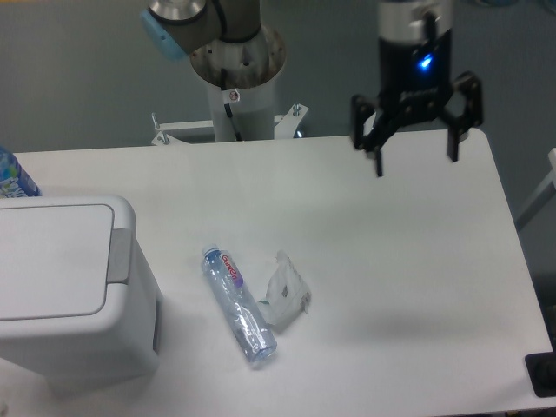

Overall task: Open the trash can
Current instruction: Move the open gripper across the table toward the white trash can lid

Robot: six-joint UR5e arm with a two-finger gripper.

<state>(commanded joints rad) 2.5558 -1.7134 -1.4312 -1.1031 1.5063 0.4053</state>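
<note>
White plastic bin [65, 287] stands at the left edge of the table [391, 261], near the front. Lid [52, 259] lies flat and closed; grey press tab sits on its right side. No contact with the bin at this moment.

Gripper [415, 161] hangs above the far right part of the table, well apart from the bin. Jaws are spread wide and carry nothing.

Other items noted: a clear bottle [238, 304] lies on its side just right of the bin, a crumpled wrapper [286, 290] touching or almost touching it. A second bottle [13, 178] shows partly at the left edge, behind the bin.

Assessment: the task is at the approach step; opening has not begun. The next move calls for travel leftward across the table and a descent to the lid's free edge, judged to be the side with the grey tab. The lying bottle sits close to the likely path and could be struck if the approach is low.
</note>
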